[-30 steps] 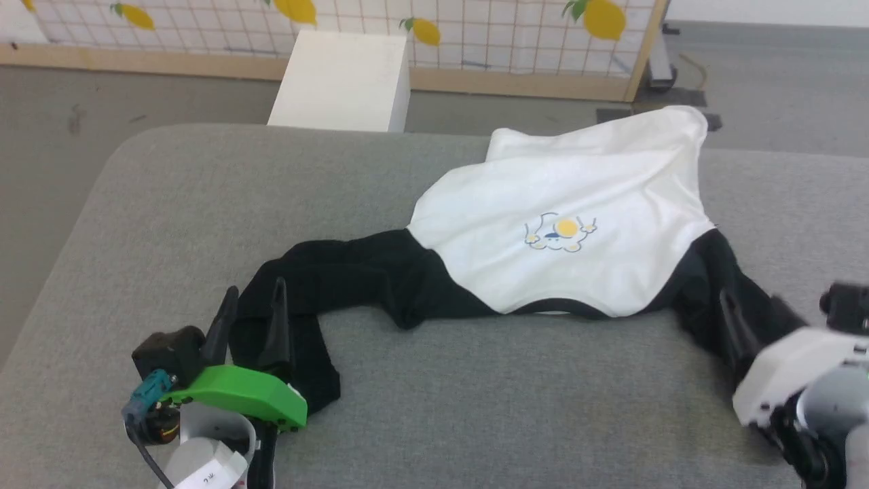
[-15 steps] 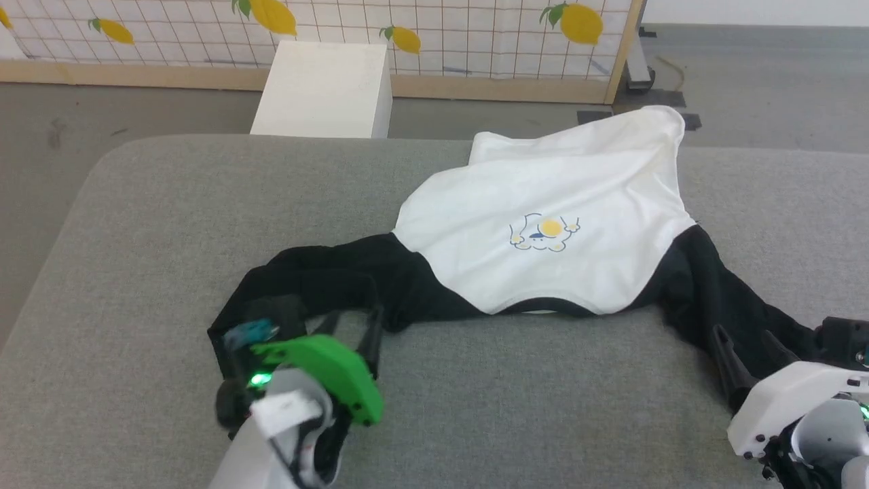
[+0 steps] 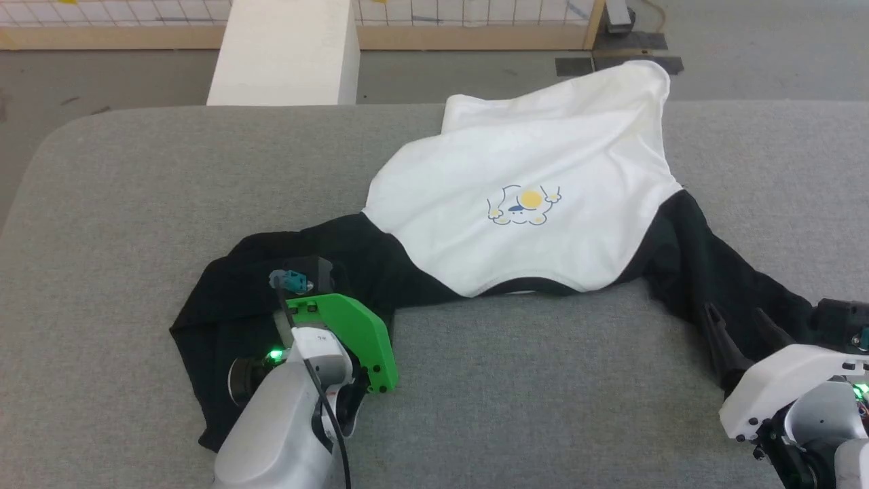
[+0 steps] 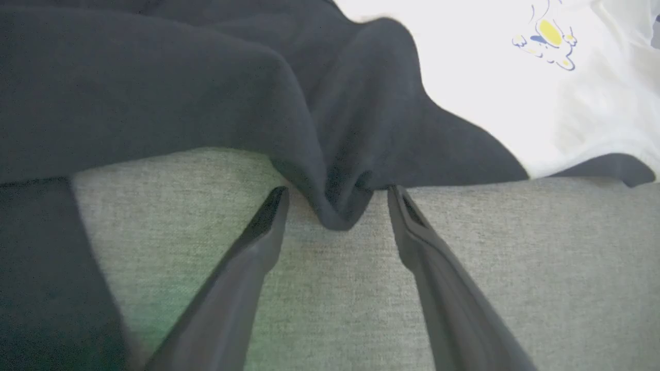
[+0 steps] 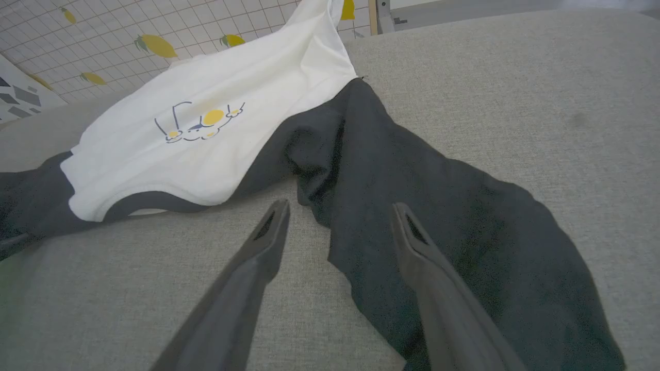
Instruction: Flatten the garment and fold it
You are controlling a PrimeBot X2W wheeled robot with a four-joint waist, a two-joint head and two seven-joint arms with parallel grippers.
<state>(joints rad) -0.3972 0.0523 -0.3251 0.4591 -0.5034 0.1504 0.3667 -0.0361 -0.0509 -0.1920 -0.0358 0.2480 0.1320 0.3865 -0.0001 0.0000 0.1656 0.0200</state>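
White-bodied, black-sleeved garment [image 3: 529, 170] is laid rumpled on grey fabric surface [image 3: 136, 176] | left pincer [image 4: 337, 193] spread wide at sleeve fold [image 4: 340, 206], nothing held | right pincer [image 5: 340, 206] spread wide at other sleeve's [image 5: 438, 190] edge, nothing held | flattening unfinished, folding not begun

Looks like a robotics lab or test bay, staged. Bare grey floor [image 3: 102, 75] with dark tape patches [image 3: 577, 66]. Wood-framed partition [image 3: 475, 37], gridded panel printed with lemons [image 5: 157, 45]. Plain white block [image 3: 285, 51]. Grey fabric-padded counter [image 3: 136, 190].
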